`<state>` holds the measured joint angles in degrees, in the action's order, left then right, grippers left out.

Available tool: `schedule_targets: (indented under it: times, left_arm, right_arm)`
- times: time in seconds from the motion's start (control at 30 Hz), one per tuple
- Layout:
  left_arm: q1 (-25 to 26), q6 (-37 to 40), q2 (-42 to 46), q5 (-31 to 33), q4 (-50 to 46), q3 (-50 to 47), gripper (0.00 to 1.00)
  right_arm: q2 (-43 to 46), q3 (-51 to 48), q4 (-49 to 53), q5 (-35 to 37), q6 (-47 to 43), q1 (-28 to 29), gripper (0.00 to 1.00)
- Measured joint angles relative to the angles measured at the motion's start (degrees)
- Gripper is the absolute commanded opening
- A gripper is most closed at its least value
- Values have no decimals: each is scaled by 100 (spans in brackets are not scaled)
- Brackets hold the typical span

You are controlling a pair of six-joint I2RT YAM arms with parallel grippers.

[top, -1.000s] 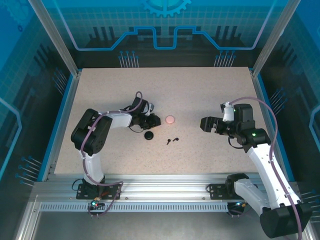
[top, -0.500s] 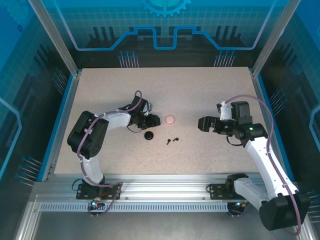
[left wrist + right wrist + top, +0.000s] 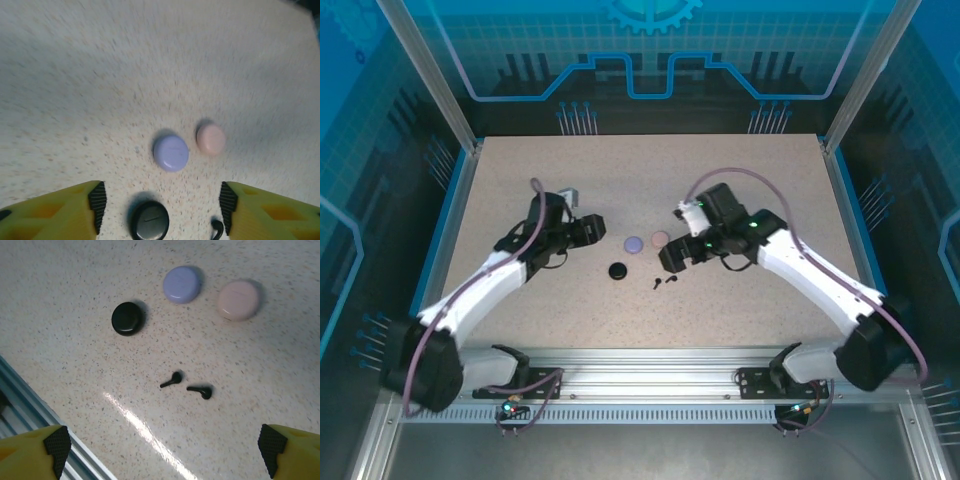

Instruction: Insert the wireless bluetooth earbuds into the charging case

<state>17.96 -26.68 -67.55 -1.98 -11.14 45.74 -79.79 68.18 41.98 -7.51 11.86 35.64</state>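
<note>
Three round cases are recorded on the speckled surface (image 3: 740, 180), all appearing closed: a black case (image 3: 618, 270), a lavender case (image 3: 634, 244) and a pink case (image 3: 660, 238). The lavender and pink cases are set just beside each other without touching. The black case is placed apart from them, nearer the arm bases. One black earbud (image 3: 171, 380) and a second black earbud (image 3: 201, 390) are found loose on the surface, outside every case. They lie close together but not touching, their stems pointing in different directions. In the top view they are located to the right of the black case and on the near side of the pink case. The left pincer (image 3: 590, 229) is noted to the left of the lavender case and apart from it. Its yellow fingers (image 3: 60, 212) are spread apart and nothing is held. The right pincer (image 3: 670, 259) is positioned close by the two earbuds, just beside the pink case. Its fingers (image 3: 35, 450) are spread wide and nothing is gripped between them. It does not touch the surface.
</note>
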Motion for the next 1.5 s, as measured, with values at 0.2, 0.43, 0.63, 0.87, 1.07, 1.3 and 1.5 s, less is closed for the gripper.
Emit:
schedule_targets:
  times: [0.2, 0.43, 0.63, 0.87, 1.07, 1.3, 1.5]
  left_arm:
    - [-284, 11, 1593, 697, -70, -780, 79]
    - [-514, 13, 2822, 1213, -455, -1102, 80]
    - [-549, 92, 3327, 1462, -697, -1108, 80]
    - [-549, 179, 3397, 1572, -914, -1108, 80]
    - [-549, 177, 3397, 1572, -925, -1108, 79]
    - [-549, 177, 3379, 1572, -925, -1108, 79]
    - [-549, 177, 3309, 1572, -920, -1110, 80]
  right_arm:
    - [-1572, 1126, 275, 560, -442, 876, 97]
    - [-3344, 2688, 699, 968, -898, 1521, 96]
    - [-4450, 3797, 977, 1209, -997, 1606, 96]
    - [-5246, 4509, 1220, 1292, -1043, 1617, 90]
    - [-5685, 4798, 1338, 1316, -1054, 1661, 85]
    - [-5792, 4924, 1497, 1353, -1187, 1757, 77]
    - [-5781, 4876, 1497, 1377, -1239, 1823, 75]
